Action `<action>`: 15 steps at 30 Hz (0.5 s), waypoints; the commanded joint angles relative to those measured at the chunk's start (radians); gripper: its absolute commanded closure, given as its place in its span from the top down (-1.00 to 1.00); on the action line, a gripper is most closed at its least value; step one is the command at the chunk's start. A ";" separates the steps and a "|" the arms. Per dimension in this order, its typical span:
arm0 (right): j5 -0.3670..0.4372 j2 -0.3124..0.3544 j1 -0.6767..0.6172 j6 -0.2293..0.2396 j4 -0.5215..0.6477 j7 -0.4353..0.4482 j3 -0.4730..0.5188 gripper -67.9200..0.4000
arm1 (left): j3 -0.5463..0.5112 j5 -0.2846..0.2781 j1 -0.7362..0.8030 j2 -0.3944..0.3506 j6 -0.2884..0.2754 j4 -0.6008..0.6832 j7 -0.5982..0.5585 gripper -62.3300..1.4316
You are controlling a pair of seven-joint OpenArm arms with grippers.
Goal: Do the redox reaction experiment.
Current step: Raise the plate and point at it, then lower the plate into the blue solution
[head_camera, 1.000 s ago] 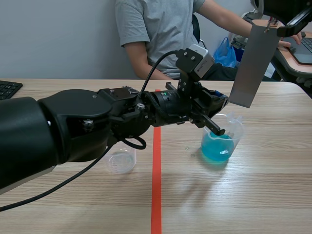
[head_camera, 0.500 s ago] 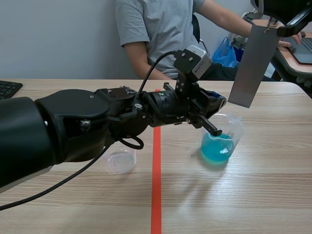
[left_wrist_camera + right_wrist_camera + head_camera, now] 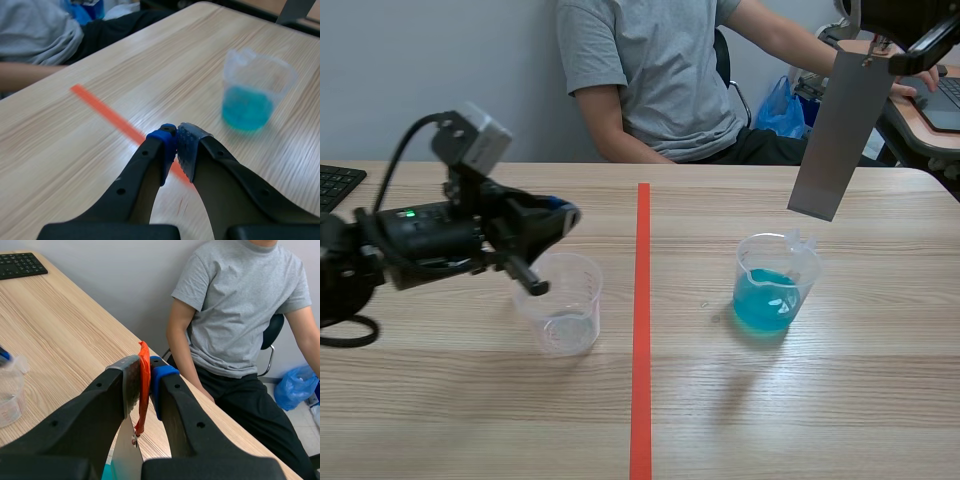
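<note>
— Behind the clear plastic beaker of blue liquid (image 3: pixel 776 296)?
— Seated person in a grey T-shirt (image 3: pixel 655 70), cropped at the neck.
— Above the beaker?
— Flat grey metal sheet (image 3: pixel 830 140), hanging clear, top end in view below an orange-red strip pinched in the right gripper (image 3: pixel 145 371).
— Well left of the beaker?
— Left gripper (image 3: pixel 177 150), pads pressed together on nothing, beside a small clear plastic cup (image 3: pixel 563 305); contents hard to make out.
</note>
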 commanded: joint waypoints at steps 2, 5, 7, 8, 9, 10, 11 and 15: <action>0.011 0.011 0.026 -0.003 0.009 0.015 0.010 -0.95 | -0.085 -0.006 0.118 -0.083 0.006 0.055 -0.017 -0.81; 0.011 0.011 0.026 -0.003 0.009 0.015 0.010 -0.95 | -0.209 -0.006 0.290 -0.166 0.006 0.095 -0.024 -0.81; 0.011 0.011 0.026 -0.003 0.009 0.015 0.010 -0.95 | -0.293 -0.005 0.408 -0.198 0.006 0.105 -0.032 -0.81; 0.011 0.011 0.026 -0.003 0.009 0.015 0.010 -0.95 | -0.340 -0.005 0.469 -0.206 0.009 0.106 -0.032 -0.81; 0.011 0.011 0.026 -0.003 0.009 0.015 0.010 -0.95 | -0.384 -0.005 0.525 -0.209 0.019 0.106 -0.032 -0.81; 0.011 0.011 0.026 -0.003 0.009 0.015 0.010 -0.95 | -0.431 -0.005 0.583 -0.208 0.035 0.106 -0.032 -0.81; 0.011 0.011 0.026 -0.003 0.009 0.015 0.010 -0.95 | -0.478 -0.005 0.640 -0.204 0.049 0.106 -0.033 -0.81; 0.011 0.011 0.026 -0.003 0.009 0.014 0.010 -0.95 | -0.641 -0.005 0.835 -0.167 0.096 0.106 -0.092 -0.81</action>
